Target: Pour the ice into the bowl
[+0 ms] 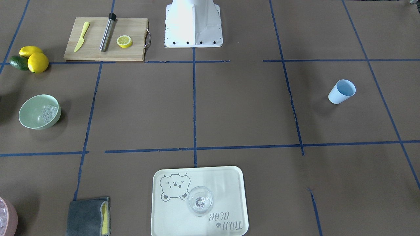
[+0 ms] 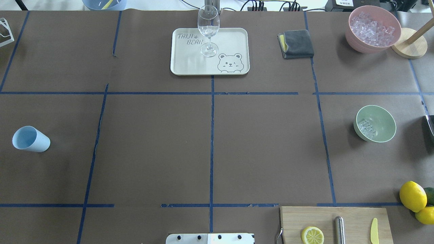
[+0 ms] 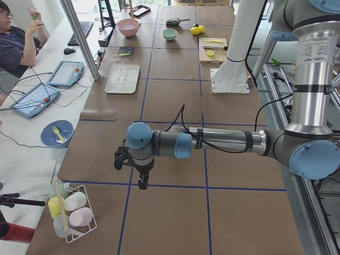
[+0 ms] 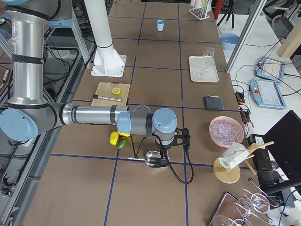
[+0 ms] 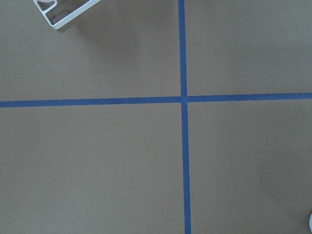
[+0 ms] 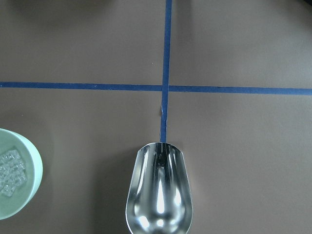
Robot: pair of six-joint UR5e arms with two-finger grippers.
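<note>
Brown paper tabletop (image 2: 152,149), blue tape grid (image 2: 212,142). Near right edge, round mint-green bowl (image 2: 385,126) holding clear ice cubes (image 2: 366,128). Empty metal scoop (image 6: 160,195) at right gripper (image 4: 164,149); left gripper (image 3: 141,180) over left end, holding nothing; pinch of right one, and whether left is open, not discernible. White desk with tablets (image 3: 21,154) beyond far edge.

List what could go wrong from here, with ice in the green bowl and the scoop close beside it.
1. The empty metal scoop shows close beside the mint-green bowl; a careless swing toward it could knock the bowl and scatter the ice.
2. Only a small cluster of ice lies in the bowl, to one side of its floor, so the pour might be judged too thin.
</note>
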